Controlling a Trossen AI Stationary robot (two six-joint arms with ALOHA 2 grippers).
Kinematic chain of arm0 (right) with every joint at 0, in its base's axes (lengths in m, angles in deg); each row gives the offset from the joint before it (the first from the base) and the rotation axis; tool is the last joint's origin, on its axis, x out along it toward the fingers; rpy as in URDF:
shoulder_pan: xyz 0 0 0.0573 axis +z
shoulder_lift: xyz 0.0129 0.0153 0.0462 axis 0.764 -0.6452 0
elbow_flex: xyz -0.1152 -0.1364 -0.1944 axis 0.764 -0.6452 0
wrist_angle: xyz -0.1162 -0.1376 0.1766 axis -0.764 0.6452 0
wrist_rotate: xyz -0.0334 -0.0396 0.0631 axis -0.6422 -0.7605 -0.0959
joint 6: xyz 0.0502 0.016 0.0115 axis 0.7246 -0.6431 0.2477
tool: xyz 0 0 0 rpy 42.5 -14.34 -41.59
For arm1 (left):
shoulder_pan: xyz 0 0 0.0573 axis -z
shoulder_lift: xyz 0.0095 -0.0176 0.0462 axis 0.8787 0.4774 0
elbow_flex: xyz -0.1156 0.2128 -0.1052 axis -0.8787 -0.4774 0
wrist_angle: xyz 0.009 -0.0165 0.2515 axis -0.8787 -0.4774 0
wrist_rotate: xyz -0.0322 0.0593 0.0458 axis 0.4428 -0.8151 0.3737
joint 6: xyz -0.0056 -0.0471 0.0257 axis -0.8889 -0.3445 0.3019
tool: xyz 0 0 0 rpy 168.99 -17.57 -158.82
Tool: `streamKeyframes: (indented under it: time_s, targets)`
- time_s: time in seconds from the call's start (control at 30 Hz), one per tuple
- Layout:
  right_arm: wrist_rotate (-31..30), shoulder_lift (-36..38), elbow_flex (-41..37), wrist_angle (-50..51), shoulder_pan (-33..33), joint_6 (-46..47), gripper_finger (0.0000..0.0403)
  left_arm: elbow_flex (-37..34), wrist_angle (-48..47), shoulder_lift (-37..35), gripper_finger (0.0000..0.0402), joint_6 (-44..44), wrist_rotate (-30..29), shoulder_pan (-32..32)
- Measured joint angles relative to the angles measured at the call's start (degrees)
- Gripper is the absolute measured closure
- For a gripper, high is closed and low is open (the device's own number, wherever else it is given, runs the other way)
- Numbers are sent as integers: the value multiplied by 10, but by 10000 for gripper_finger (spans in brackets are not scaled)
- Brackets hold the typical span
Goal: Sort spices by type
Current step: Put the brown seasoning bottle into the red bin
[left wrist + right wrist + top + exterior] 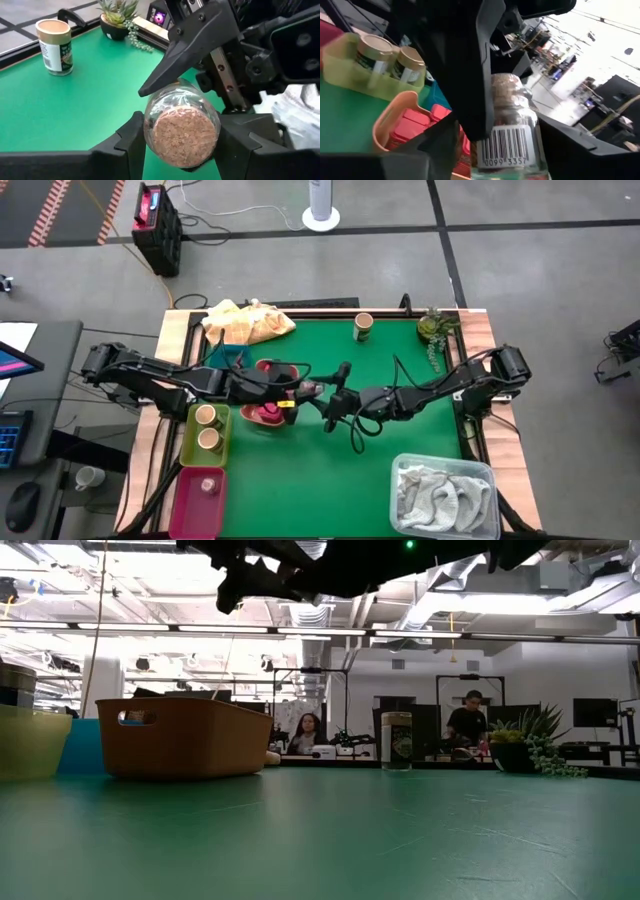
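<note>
A small clear jar with a brown cork stopper hangs in mid-air between both grippers, just right of the salmon tray (247, 416), which holds pink packets (415, 125). My left gripper (182, 145) comes from the table's left and is shut on the jar (182, 130). My right gripper (500, 145) comes from the right and is opening around the same jar (512, 125). Two tan cups (207, 427) stand in the lime tray (190, 442). Another small jar (209, 485) is in the magenta tray (185, 510). One tan cup (363, 326) stands on the mat near the far edge. My left gripper pinches the jar's glass wall (150, 125) between its two fingers (131, 142), coming level from the table's left. The jar's corked end faces my wrist camera, and the jar is lifted clear of the table. My right gripper has the same jar between its fingers, coming from the table's right. One finger (187, 47) lies on the glass (167, 90). The other finger's contact is hidden behind the jar and the left finger (472, 70).
A yellow cloth (248, 320) lies at the far left of the mat and a small plant (432, 328) at the far right. A clear bin with a white-grey cloth (445, 495) sits at the near right. People sit in the room beyond (305, 730).
</note>
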State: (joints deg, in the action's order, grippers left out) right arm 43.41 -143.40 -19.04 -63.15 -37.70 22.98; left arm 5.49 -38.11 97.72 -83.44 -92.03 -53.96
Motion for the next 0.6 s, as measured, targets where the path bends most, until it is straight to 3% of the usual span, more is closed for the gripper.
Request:
streamKeyframes:
  time_s: [0.17, 0.47, 0.6]
  targets:
    - [11, 0, 0, -1, -5, 13, 92, 5, -36, -9, 230, 8, 0, -1]
    - [-2, 11, 0, 14, -1, 18, 43, 108, -259, -59, 231, 50, -30, 33]
    - [-23, 18, 0, 67, -10, 41, 36, 154, -417, -74, 231, 14, -1, 75]
